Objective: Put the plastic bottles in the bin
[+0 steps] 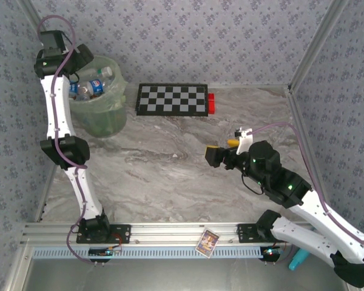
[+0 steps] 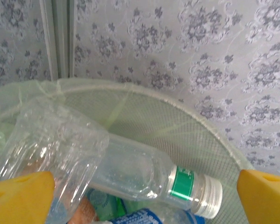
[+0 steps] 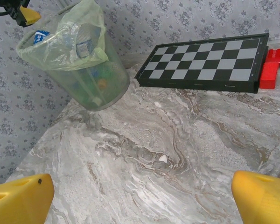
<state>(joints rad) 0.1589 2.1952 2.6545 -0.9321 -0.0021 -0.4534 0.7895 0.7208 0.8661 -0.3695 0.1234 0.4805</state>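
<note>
Yellow-padded L fingers (image 2: 18, 196) are spread wide w/ nothing pinched btwn them. They hang just over the mouth of the round pale-green translucent bin (image 2: 177, 105) w/ its thin bag liner. Right below, a crumpled clear plastic bottle (image 2: 51, 149) lies across a clear plastic bottle w/ green label and white cap (image 2: 144, 175). Both are inside the bin, w/ blue-labelled ones under them. Can't tell whether the crumpled one touches a pad.

Yellow-padded R fingers (image 3: 18, 198) also gape, empty, high over the grey marbled worktop (image 3: 168, 154) and well apart from the bin.

On top cam the bin sits in the far-left corner, near the black-and-white checkerboard (image 1: 172, 99), which has a red block (image 1: 211, 103) at the end away from the bin. Every bottle I can make out is inside the bin.

My read: drop step is done on the L side, and the task looks at or nr its end. Nxt move as I see it: raise L arm straight up so the fingers don't snag the liner or tip the bin, then pull back. I'd scan the worktop edges for strays before calling it.
</note>
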